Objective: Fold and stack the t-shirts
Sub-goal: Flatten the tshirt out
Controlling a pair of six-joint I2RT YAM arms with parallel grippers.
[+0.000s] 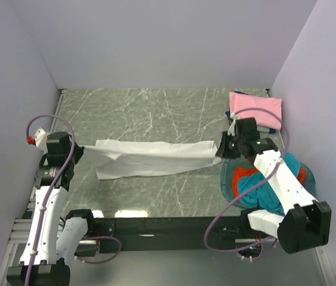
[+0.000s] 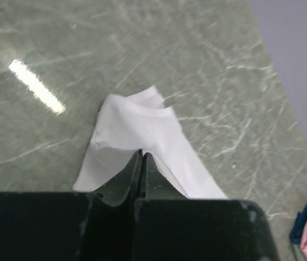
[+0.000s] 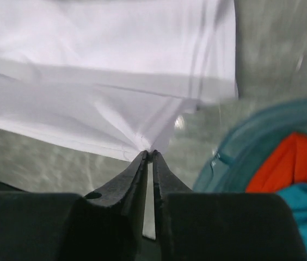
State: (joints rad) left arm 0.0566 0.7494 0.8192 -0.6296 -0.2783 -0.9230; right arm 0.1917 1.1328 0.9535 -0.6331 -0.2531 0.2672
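Note:
The white t-shirt (image 1: 150, 158) is folded into a long strip stretched across the table between both arms. My left gripper (image 1: 77, 149) is shut on its left end; in the left wrist view the cloth (image 2: 142, 130) hangs from the closed tips (image 2: 141, 155). My right gripper (image 1: 220, 149) is shut on the right end; in the right wrist view the white cloth (image 3: 104, 76) bunches at the tips (image 3: 150, 154). A folded pink t-shirt (image 1: 255, 110) lies at the back right. The orange-red (image 1: 243, 176) and teal (image 1: 269, 199) t-shirts lie crumpled in the basket.
The round translucent blue basket (image 1: 227, 185) stands at the right, under my right arm; its rim shows in the right wrist view (image 3: 235, 147). A dark blue item (image 1: 269, 129) peeks out beside the pink shirt. Walls close in the table at left, back and right.

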